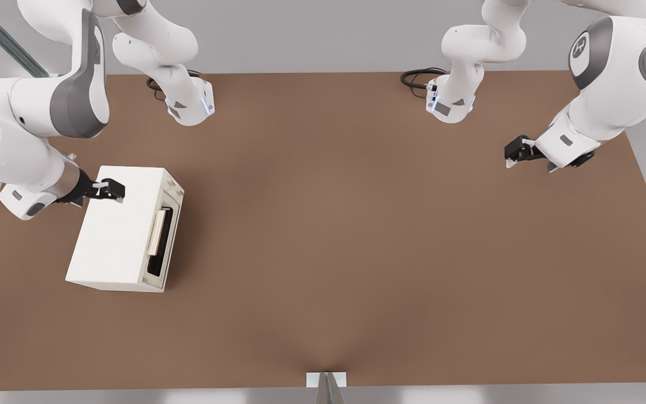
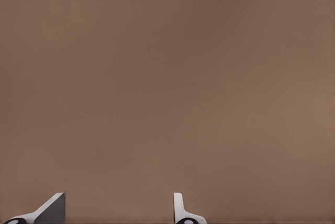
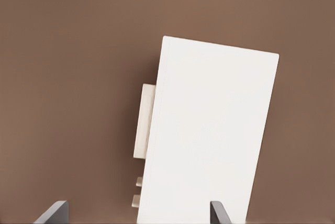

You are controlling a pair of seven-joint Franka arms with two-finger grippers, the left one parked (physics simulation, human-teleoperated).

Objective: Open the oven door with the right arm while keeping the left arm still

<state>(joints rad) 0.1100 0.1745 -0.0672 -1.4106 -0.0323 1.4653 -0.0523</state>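
My hand (image 1: 114, 189) hovers open and empty above the oven's (image 1: 115, 235) rear top edge, its door (image 1: 161, 242) shut.

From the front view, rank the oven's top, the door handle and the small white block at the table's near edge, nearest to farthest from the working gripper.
The gripper, fingers open, hangs above the oven's far end.
1. Oven top: directly beneath it.
2. Door handle: on the oven's front, toward the front view's right.
3. White block: at the table's near edge, middle.

Brown table (image 1: 356, 235), white oven (image 1: 115, 235) on it
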